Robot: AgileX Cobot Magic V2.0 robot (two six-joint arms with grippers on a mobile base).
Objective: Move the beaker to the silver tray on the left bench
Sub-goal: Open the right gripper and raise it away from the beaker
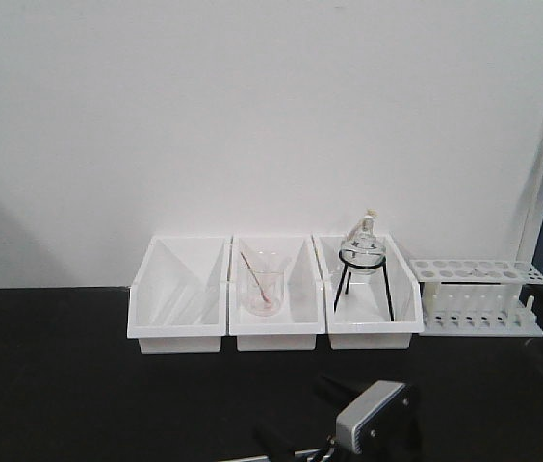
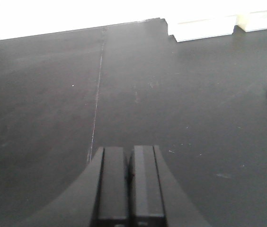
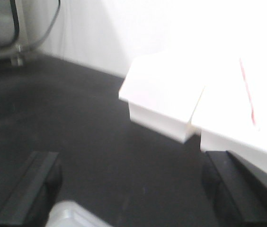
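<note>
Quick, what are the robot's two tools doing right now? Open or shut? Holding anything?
Left tool: shut, fingers pressed together, holding nothing.
Right tool: open wide, nothing held between its fingers.

The left gripper [image 2: 129, 182] has its two black fingers pressed together, while the right gripper [image 3: 129, 189] is spread wide (fingers at opposite frame edges).

Your left tool [image 2: 125, 184] is matte black, with two flat rectangular fingers [image 2: 111, 182] set in a broad curved black housing. Your right tool [image 3: 129, 191] shows blurred black slab-shaped fingers [image 3: 27, 189]. From the front view you see a grey rounded block [image 1: 373, 412] on black arm parts.
</note>
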